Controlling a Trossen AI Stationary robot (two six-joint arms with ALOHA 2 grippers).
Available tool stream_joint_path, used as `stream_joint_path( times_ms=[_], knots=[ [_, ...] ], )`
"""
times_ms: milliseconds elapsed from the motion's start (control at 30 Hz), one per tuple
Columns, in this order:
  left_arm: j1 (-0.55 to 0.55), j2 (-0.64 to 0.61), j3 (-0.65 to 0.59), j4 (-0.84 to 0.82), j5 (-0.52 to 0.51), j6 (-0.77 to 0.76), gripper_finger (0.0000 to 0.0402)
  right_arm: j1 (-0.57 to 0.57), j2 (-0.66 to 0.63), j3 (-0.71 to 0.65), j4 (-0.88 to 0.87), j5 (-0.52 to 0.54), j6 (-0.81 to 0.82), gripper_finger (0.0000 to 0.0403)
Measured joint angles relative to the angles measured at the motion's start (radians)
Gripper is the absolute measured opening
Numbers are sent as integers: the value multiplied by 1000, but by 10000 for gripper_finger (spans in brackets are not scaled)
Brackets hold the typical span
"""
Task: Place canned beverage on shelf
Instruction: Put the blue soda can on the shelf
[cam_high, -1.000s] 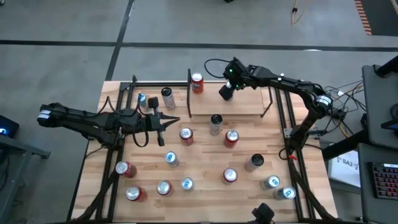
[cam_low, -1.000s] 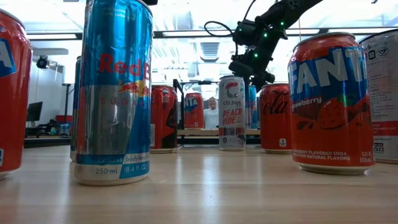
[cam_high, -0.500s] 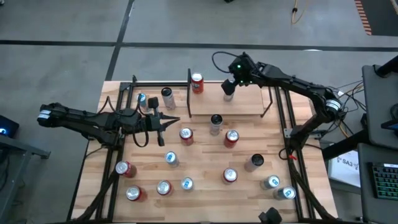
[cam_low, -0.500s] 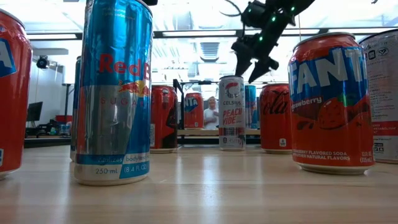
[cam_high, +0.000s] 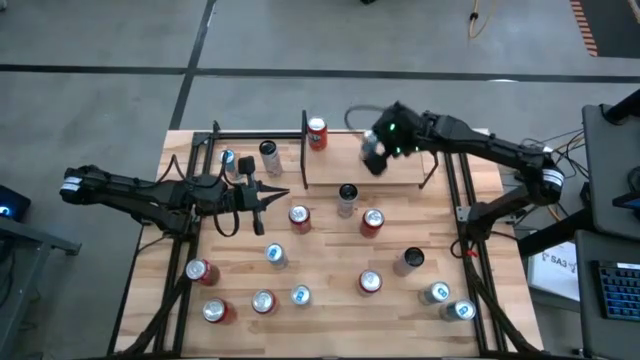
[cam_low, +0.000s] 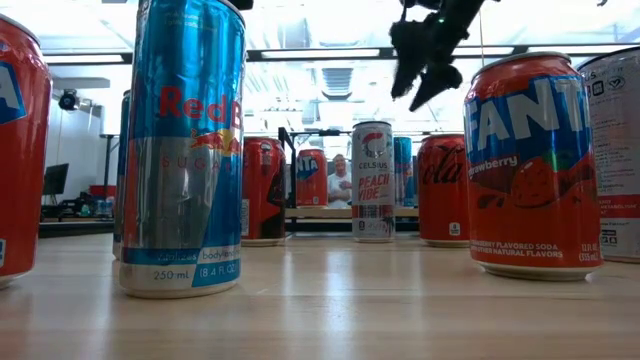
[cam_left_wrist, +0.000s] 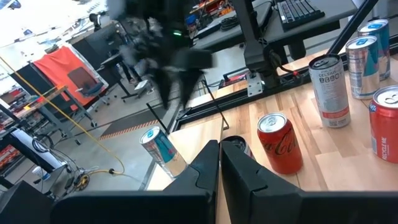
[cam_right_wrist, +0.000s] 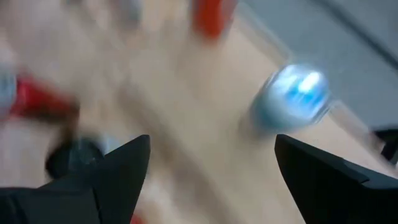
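The right hand (cam_high: 372, 158) hangs above the shelf (cam_high: 400, 172) with its fingers spread wide and nothing in them. 1 silver-blue can (cam_right_wrist: 293, 94) stands on the shelf's board under it. The left hand (cam_high: 275, 192) waits over the counter (cam_high: 330, 300), fingers pressed together, empty.

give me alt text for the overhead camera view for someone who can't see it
The right gripper, open and empty, hangs over the small wooden shelf, which holds one silver can and a red can at its corner. The left gripper waits shut at the table's left, with about a dozen cans scattered on the tabletop.
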Motion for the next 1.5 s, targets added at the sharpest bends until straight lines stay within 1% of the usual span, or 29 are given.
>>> stream_joint_path(
  times_ms=[133, 300, 433, 767, 1300, 1500],
  knots=[
    [0, 0, 0, 0, 0, 0, 0, 32, 32, -48, -94, -5, 32, 331],
    [0, 0, 0, 0, 0, 0, 0, 6, 52, -112, -78, 1, 21, 331],
    [0, 0, 0, 0, 0, 0, 0, -23, 60, -143, -2, -1, -3, 331],
    [0, 0, 0, -9, 0, 0, 0, -40, 62, -148, 108, -4, -47, 330],
    [0, 0, 0, -8, 0, 0, 0, -40, 72, -149, 137, -3, -95, 328],
    [0, 0, 0, -8, 0, 0, 0, -40, 72, -149, 120, -5, -101, 328]
  ],
)
